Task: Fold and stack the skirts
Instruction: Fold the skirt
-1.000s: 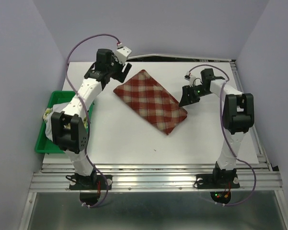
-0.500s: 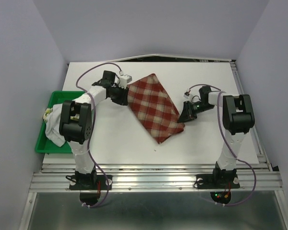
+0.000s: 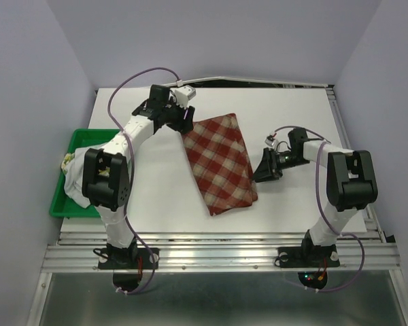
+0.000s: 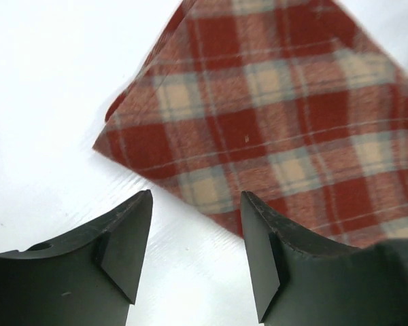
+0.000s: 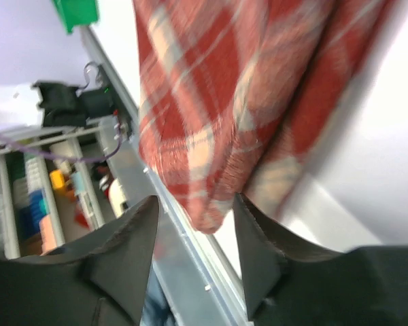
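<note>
The red-and-cream plaid skirt [image 3: 219, 163] lies folded flat in the middle of the table, its long side running from far to near. My left gripper [image 3: 185, 122] hovers at its far left corner, open, with only bare table between the fingers [image 4: 126, 248]; the plaid skirt [image 4: 292, 115] begins just ahead of them. My right gripper [image 3: 261, 171] sits at the skirt's right edge, open. The plaid skirt's [image 5: 217, 102] corner hangs just in front of its gap without being pinched. A plain white skirt [image 3: 76, 187] and a bit of fruit-print skirt [image 3: 68, 161] lie in the tray.
The green plastic tray [image 3: 90, 134] stands off the table's left edge, beside the left arm. An aluminium rail [image 3: 217, 241] runs along the near edge of the table. Purple walls close in both sides and the back.
The plaid skirt has turned from a diagonal to nearly lengthwise and slid toward the near edge. Both grippers narrowed at its edges; the right one has followed it nearer.
</note>
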Controlling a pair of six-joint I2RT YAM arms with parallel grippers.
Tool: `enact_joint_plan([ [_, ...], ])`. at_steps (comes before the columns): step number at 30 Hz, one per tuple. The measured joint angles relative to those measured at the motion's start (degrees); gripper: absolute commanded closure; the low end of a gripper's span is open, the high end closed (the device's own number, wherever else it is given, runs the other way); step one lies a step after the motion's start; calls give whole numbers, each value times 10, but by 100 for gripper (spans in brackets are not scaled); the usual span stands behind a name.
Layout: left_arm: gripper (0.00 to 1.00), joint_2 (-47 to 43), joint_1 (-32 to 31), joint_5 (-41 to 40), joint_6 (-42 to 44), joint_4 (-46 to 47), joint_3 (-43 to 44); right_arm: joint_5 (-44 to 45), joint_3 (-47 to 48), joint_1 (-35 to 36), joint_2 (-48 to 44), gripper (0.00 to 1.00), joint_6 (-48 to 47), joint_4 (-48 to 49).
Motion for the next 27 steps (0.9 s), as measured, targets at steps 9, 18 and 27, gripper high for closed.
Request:
enact_joint_plan([
  [9,43,-20,-31,-28,-90,17,-28,78,3,-17,31,73,68,76],
  [18,57,115,-23,-45,-121,-5,-6,114,-15,9,62,84,126,129],
  [27,65,307,-12,-42,-110,-66,299,66,-70,118,93,90,259,285],
])
